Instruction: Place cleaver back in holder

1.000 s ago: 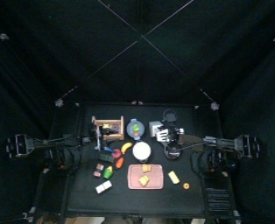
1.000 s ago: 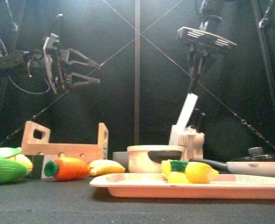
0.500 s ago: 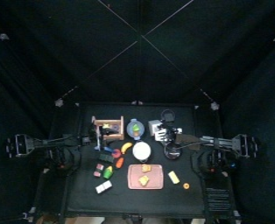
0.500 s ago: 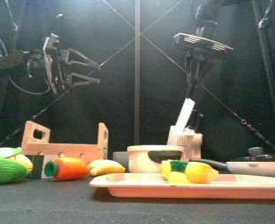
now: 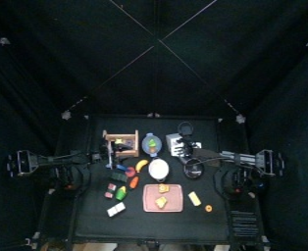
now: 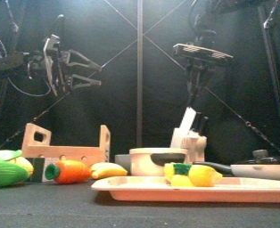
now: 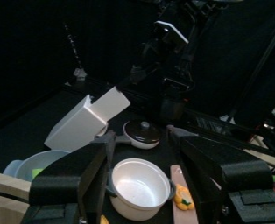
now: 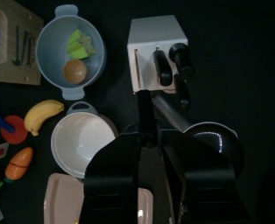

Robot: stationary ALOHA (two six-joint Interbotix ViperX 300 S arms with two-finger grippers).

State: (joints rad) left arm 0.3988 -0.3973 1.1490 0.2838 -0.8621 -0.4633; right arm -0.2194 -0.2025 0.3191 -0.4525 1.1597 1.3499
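Note:
The cleaver (image 6: pixel 189 121) is a whitish blade with a dark handle. It hangs tilted, its lower end at the top of the white knife holder (image 6: pixel 190 145). My right gripper (image 6: pixel 201 61) is shut on the handle from above. In the right wrist view the dark handle (image 8: pixel 146 105) runs from my gripper (image 8: pixel 148 147) to the holder (image 8: pixel 155 42), whose slots hold other dark-handled knives. The holder also shows in the top view (image 5: pixel 181 148). My left gripper (image 6: pixel 80 69) is open and empty, high at the left; its own view shows it (image 7: pixel 146 150) above a white pot.
A white pot (image 6: pixel 154 160) and a pink tray (image 6: pixel 226 189) with toy food stand at the front. A wooden rack (image 6: pixel 69 142), a green vegetable (image 6: pixel 2 169) and a carrot (image 6: pixel 69 169) are at the left. A blue bowl (image 8: pixel 72 44) and a black pan (image 8: pixel 210 140) flank the holder.
My right gripper has lowered the cleaver, so the blade sits closer to the holder's top. The left arm has not moved.

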